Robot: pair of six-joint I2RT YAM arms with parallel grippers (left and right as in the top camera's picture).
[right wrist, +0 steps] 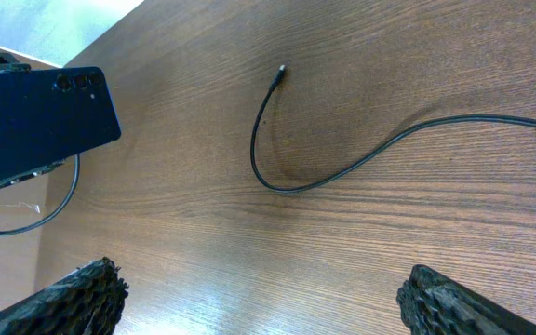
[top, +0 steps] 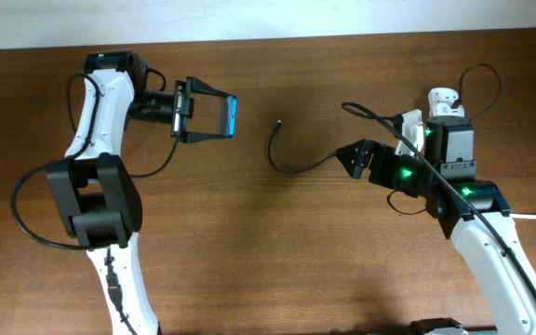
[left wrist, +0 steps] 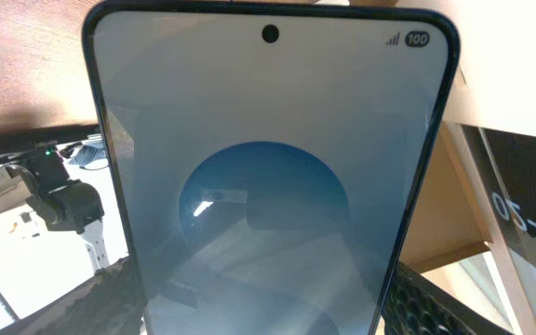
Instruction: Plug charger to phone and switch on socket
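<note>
Phone (left wrist: pixel 268 186) pinched in left hand (top: pixel 225 116) at far left, screen lit. Charger (top: pixel 296 171) loose on bench (top: pixel 249 251) at centre, tip apart from phone. Right hand (right wrist: pixel 263 302) spread wide over cable's right stretch.

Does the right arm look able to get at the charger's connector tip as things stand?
Probably yes: the right gripper is open above bare table, and the charger's tip lies loose ahead of it, nothing between.

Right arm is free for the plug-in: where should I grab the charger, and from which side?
Grip the charger just behind its connector tip, coming straight down with jaws across the cable. That end lies flat and nearly straight on the table, apart from the phone.
</note>
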